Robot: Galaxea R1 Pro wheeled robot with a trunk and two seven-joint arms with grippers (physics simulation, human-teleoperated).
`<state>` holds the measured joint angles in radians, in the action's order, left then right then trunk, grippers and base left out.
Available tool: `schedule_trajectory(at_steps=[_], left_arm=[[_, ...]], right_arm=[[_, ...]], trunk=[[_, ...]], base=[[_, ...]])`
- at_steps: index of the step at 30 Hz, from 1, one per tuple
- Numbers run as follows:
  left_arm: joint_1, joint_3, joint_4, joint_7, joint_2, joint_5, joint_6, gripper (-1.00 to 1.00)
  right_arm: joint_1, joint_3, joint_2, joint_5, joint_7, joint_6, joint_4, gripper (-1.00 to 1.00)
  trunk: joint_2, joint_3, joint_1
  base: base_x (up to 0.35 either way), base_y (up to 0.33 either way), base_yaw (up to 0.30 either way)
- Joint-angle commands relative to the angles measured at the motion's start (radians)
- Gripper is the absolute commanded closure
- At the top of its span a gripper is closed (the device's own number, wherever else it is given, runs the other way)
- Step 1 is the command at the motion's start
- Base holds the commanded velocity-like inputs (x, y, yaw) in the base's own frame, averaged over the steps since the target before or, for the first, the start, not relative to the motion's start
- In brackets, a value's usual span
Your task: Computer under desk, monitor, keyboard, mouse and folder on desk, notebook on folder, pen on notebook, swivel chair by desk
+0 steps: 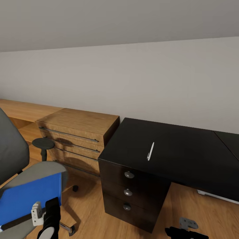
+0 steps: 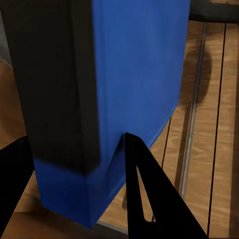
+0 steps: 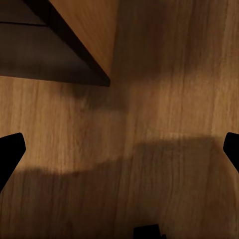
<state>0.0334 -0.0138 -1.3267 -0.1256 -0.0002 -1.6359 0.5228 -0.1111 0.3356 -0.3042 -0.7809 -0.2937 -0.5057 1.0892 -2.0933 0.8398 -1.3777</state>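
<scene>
The blue folder (image 1: 29,196) is held up above the grey seat of the swivel chair (image 1: 11,151) at the lower left. My left gripper (image 1: 49,214) is shut on the folder's near edge. The left wrist view has the folder (image 2: 139,74), with its dark spine, pinched between the black fingers (image 2: 149,194) of my left gripper (image 2: 77,142). The thin white pen (image 1: 150,151) lies on the black desk (image 1: 186,149), above the drawers. My right gripper (image 1: 186,231) hangs low in front of the desk; in its wrist view the right gripper (image 3: 124,142) is open over the wooden floor.
A light wooden nightstand (image 1: 79,131) with metal rail handles stands between chair and desk. The desk's drawer unit (image 1: 128,191) has round silver knobs. A pale flat object (image 1: 215,196) lies on the floor under the desk. A grey wall runs behind.
</scene>
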Motion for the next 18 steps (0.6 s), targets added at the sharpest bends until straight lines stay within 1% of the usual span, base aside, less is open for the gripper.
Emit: schedule_trajectory(at_steps=[1,3,6,10,12,13,16,18], left_arm=[[0.0,-0.004,-0.001,-0.005,0.0,0.001,0.005,1.0],[0.0,-0.013,-0.003,-0.001,0.0,0.001,0.005,1.0],[-0.013,-0.032,-0.029,0.007,0.0,0.002,0.005,1.0],[-0.025,-0.039,-0.044,0.009,0.0,0.002,0.005,1.0],[-0.03,-0.054,-0.051,0.01,0.0,0.005,0.005,1.0],[-0.032,-0.076,-0.053,0.01,0.0,0.007,0.005,1.0],[-0.037,-0.11,-0.062,0.011,0.001,0.011,0.006,1.0],[-0.044,-0.119,-0.074,0.011,0.001,0.011,0.006,1.0]], right_arm=[[-0.001,0.004,-0.001,-0.01,-0.01,0.0,0.002,-1.0],[-0.001,0.003,-0.001,-0.01,-0.01,0.0,0.002,-1.0],[-0.001,0.004,-0.002,-0.01,-0.01,0.0,0.002,-1.0],[-0.001,0.004,-0.002,-0.009,-0.009,0.001,0.001,-1.0],[-0.001,0.004,-0.004,-0.009,-0.009,0.001,0.001,-1.0],[-0.001,0.004,-0.005,-0.009,-0.009,0.004,0.001,-1.0],[-0.001,0.005,-0.008,-0.009,-0.008,0.029,0.001,-1.0],[-0.001,0.006,-0.009,-0.009,-0.008,0.041,0.001,-1.0]], trunk=[[0.0,0.001,0.0],[0.0,0.001,0.0],[0.0,0.001,0.0],[0.0,0.001,0.0],[0.0,0.001,0.0],[0.0,0.001,0.0],[0.0,0.001,0.0],[0.0,0.001,0.0]], base=[[0.0,0.0,0.0],[0.0,0.0,0.0],[0.0,0.0,0.0],[0.0,0.0,0.0],[0.0,0.0,0.0],[0.0,0.0,0.0],[0.0,0.0,0.0],[0.0,0.0,0.0]])
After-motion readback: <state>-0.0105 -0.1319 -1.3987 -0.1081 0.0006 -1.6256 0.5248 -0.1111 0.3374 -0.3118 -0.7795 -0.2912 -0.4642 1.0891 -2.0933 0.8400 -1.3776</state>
